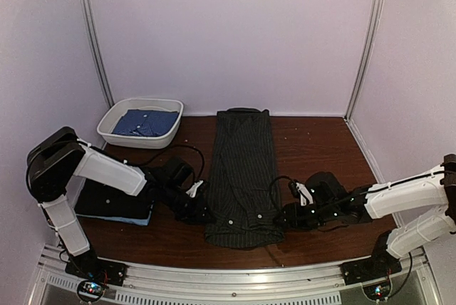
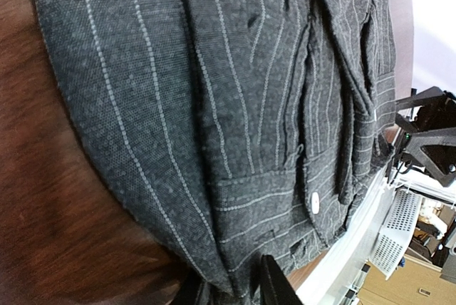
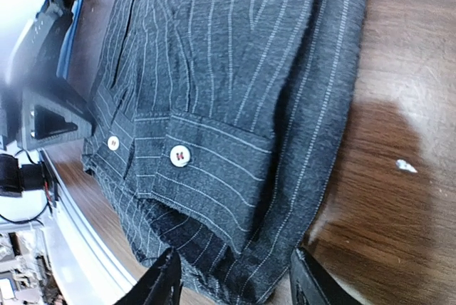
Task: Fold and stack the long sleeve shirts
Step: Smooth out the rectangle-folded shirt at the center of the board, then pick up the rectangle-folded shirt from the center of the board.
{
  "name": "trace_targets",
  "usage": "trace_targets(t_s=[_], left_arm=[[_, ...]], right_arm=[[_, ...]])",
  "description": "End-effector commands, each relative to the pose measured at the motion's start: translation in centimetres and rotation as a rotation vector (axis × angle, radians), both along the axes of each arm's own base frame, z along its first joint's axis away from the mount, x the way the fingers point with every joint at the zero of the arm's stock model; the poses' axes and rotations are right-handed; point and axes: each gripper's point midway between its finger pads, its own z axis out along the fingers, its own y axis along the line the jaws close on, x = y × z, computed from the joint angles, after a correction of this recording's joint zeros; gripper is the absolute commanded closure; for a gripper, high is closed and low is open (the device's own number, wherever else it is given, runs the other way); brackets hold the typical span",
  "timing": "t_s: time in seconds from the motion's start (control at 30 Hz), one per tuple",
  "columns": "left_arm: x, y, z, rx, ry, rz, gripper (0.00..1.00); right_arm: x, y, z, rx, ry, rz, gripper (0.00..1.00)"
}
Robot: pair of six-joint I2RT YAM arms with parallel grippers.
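Charcoal pinstripe shirt (image 1: 242,169) lies folded into a long narrow strip on the surface (image 1: 313,148), between the two end effectors. It runs from them away toward the back wall.

Right end effector (image 3: 237,269): fingers spread, low at the shirt's near right corner. Hem sits just ahead of and between the fingertips; nothing pinched. A folded cuff with a white button (image 3: 180,155) lies just ahead of it.

Left end effector (image 1: 200,213): at the shirt's near left corner. Wrist view shows two dark fingertips (image 2: 274,287), with the cloth edge between them. Can't tell whether it is pinching or loose.

Black shirt (image 1: 107,202) on a light blue shirt (image 1: 140,219) lies stacked outboard of the left end effector, partly under that arm. White tub (image 1: 114,130) holding a blue shirt (image 1: 146,122) sits farther back on that same side.
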Motion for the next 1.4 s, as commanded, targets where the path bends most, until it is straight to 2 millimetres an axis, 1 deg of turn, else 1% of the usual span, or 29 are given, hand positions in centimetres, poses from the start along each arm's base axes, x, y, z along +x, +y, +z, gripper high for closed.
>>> trace_targets(t_s=[0.0, 0.27, 0.37, 0.47, 0.53, 0.67, 0.8, 0.83, 0.87, 1.07, 1.23, 1.37], left_arm=[[-1.7, 1.1, -1.7, 0.069, 0.035, -0.008, 0.75], [-2.2, 1.1, -2.0, 0.08, 0.044, -0.006, 0.79], [-2.4, 1.0, -2.0, 0.081, 0.047, -0.008, 0.81], [-2.5, 1.0, -1.9, 0.078, 0.049, -0.011, 0.83], [-2.5, 0.9, -1.8, 0.076, 0.051, -0.01, 0.86], [-2.7, 0.7, -1.5, 0.054, 0.06, -0.007, 0.91], [-3.1, 0.7, -1.4, 0.039, 0.08, 0.0, 1.0], [-3.2, 0.8, -1.3, 0.038, 0.083, 0.001, 1.0], [-3.3, 0.8, -1.2, 0.038, 0.081, 0.001, 1.0], [-4.8, 1.4, -0.5, 0.035, 0.091, 0.012, 1.0], [-4.4, 1.0, 1.9, -0.034, 0.056, 0.038, 1.0], [-3.2, -0.2, 4.7, -0.086, 0.01, 0.053, 1.0]], right_arm=[[0.2, -0.2, 0.3, 0.084, 0.017, -0.049, 0.46], [0.0, -0.9, -0.9, 0.138, 0.067, -0.105, 0.47], [0.2, -0.9, -1.0, 0.148, 0.064, -0.115, 0.48], [0.3, -0.7, -1.0, 0.161, 0.062, -0.119, 0.52], [0.4, -0.6, -1.1, 0.172, 0.06, -0.121, 0.57], [0.2, -0.3, -1.6, 0.2, 0.076, -0.119, 0.75], [-0.1, -0.2, -1.4, 0.228, 0.081, -0.115, 0.94], [-0.1, -0.3, -1.3, 0.229, 0.079, -0.117, 0.98], [-0.2, -0.3, -1.1, 0.234, 0.077, -0.118, 1.0], [-1.0, -0.6, 0.2, 0.26, 0.06, -0.12, 1.0], [-0.7, -0.7, 2.3, 0.259, 0.006, -0.121, 1.0], [0.1, -0.3, 3.6, 0.242, -0.031, -0.113, 1.0]])
